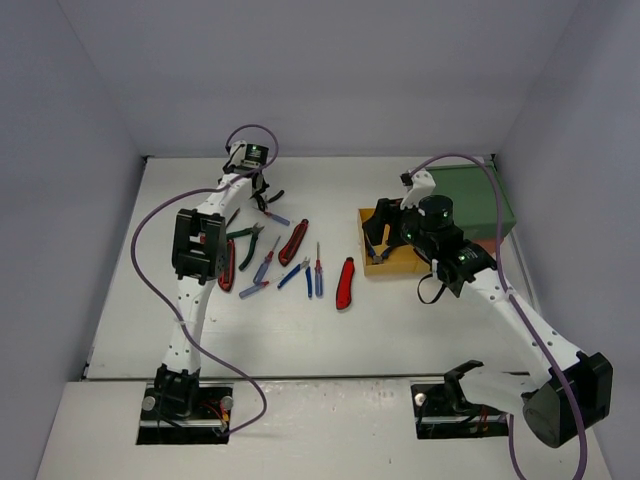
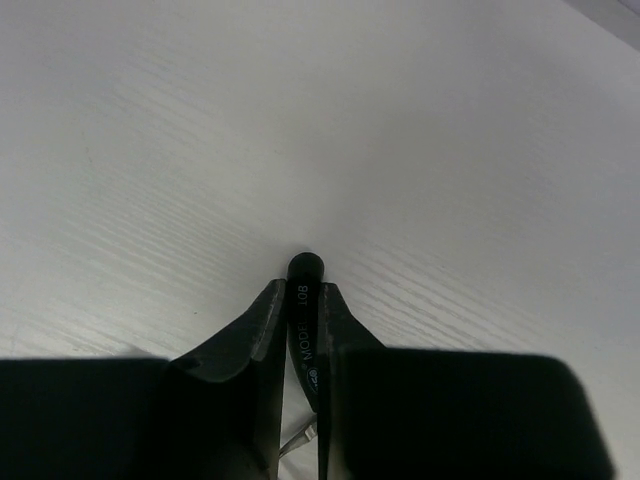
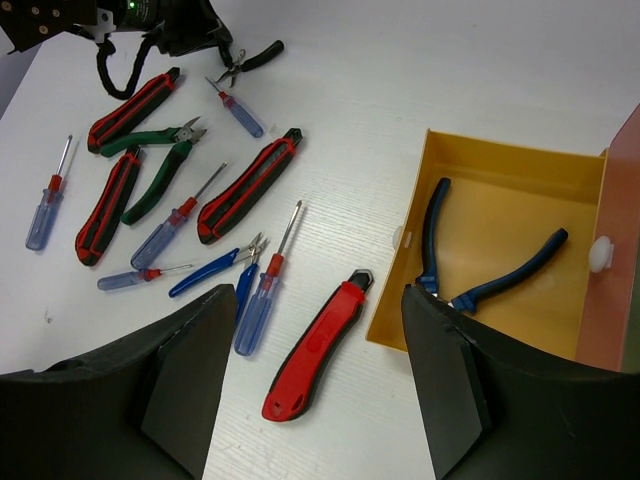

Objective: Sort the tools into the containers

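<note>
Far to the left of the pulled-out yellow plastic drawer [image 3: 505, 170], at the back of the white table [image 1: 120, 330], the left gripper [image 2: 303, 295] is clenched on one handle of the black-handled pliers [image 2: 306, 268], low over the table; I cannot tell whether they are lifted.

Between that spot and the drawer, tools lie loose on the table:
- the green-handled cutters [image 3: 160, 165]
- three red-and-black utility knives [image 3: 245, 190]
- several slim screwdrivers with clear blue handles [image 3: 256, 310]
- a small pair of blue-handled pliers [image 3: 215, 272]

Nearest the drawer's left wall lies the plain red utility knife [image 3: 310, 355], just beside it but apart.

The drawer holds one thing, the dark-blue-handled pliers [image 3: 432, 235]. They lie flat on its floor with handles spread, one along the left wall.

The right gripper [image 3: 318, 295] hovers above the drawer's left edge, released, jaws wide and holding nothing.

To the right, the drawer runs back into the boxy stacked unit. The red-orange middle layer [image 3: 622, 200] with its white knob [image 3: 600, 252] sits directly above it. The green top layer [image 1: 470, 195] is shut.
</note>
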